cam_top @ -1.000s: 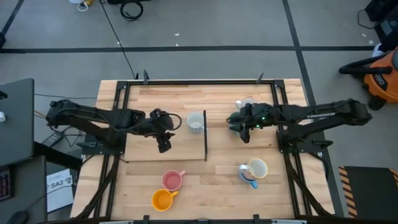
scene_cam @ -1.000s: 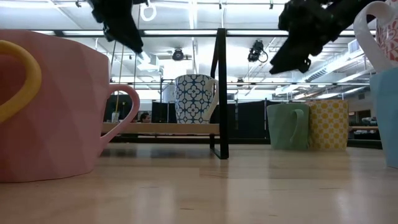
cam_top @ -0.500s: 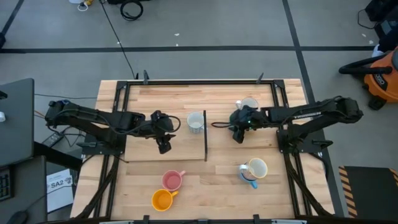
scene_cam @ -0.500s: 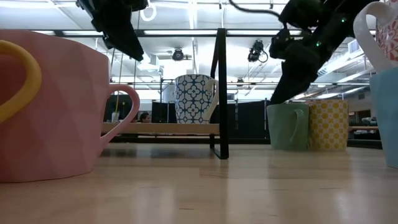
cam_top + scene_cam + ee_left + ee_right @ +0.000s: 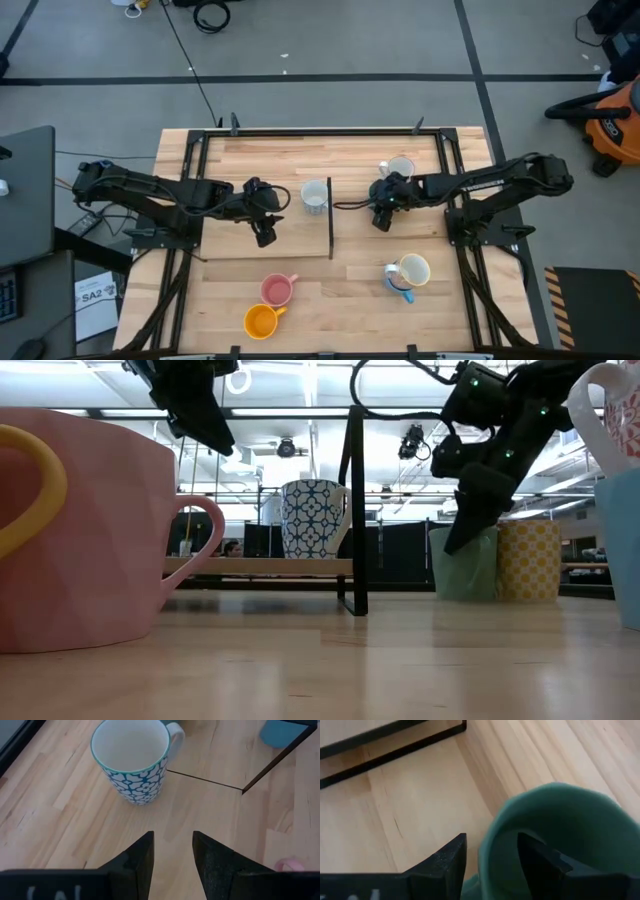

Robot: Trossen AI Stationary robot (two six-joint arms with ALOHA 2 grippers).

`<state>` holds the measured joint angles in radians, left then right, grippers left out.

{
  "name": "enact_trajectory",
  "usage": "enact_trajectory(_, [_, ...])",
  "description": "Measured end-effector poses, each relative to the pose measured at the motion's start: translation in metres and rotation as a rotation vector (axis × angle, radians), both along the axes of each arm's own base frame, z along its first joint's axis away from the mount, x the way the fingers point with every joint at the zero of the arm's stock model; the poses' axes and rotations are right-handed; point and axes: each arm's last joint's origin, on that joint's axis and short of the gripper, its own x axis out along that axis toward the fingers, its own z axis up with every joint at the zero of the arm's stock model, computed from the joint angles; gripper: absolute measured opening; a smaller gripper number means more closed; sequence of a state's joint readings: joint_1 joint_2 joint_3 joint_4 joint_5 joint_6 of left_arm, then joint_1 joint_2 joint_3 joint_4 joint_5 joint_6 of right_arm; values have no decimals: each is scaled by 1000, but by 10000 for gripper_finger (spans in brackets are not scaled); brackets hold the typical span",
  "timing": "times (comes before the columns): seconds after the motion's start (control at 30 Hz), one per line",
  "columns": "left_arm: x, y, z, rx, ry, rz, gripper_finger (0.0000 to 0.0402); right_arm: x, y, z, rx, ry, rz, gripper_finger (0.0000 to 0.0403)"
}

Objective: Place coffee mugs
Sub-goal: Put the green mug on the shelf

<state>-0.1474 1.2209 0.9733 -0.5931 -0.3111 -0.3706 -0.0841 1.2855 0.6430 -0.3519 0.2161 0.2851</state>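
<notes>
**Right gripper at the green mug's rim, left gripper hanging short of the patterned mug**

I have the right gripper (image 5: pixel 490 862) down on the green mug (image 5: pixel 560 840), which stands on the desk (image 5: pixel 280 160) right of the black divider (image 5: pixel 330 215), toward the far edge. From the right wrist, one finger (image 5: pixel 442 862) sits outside the mug's wall and the other is inside the bowl, so the jaws straddle the rim; I cannot tell whether they are pressing on it. In the low view the gripper comes down onto the green mug's near top edge, with a yellow mug (image 5: pixel 528 560) just beside it.

My left gripper (image 5: pixel 172 855) hangs above the desk on the left side of the divider. Its jaws stand apart with nothing between them. The blue-patterned mug (image 5: pixel 134 760) is upright ahead of it, near the divider, handle turned away from the gripper.

Toward the near edge, left of the divider, a pink mug (image 5: pixel 277 290) and an orange mug (image 5: pixel 260 321) sit close together. On the right side, near the near edge, a cream mug (image 5: pixel 413 270) rests against a blue mug (image 5: pixel 398 284); from the low view the cream one seems stacked on the blue, though I cannot be certain.
</notes>
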Motion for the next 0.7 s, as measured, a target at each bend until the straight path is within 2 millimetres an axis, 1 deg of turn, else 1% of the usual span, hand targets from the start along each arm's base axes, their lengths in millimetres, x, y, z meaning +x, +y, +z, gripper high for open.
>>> enact_trajectory(0.4, [1, 0, 1, -2, -7, 0, 141, 0, 1, 0, 12, 7, 15, 51])
enact_trajectory(0.5, [0, 0, 1, -2, -7, 0, 141, 1, 1, 1, 0, 3, 33, 41])
enact_trajectory(0.7, [1, 0, 1, -2, -7, 0, 141, 1, 1, 3, 20, 7, 51, 42])
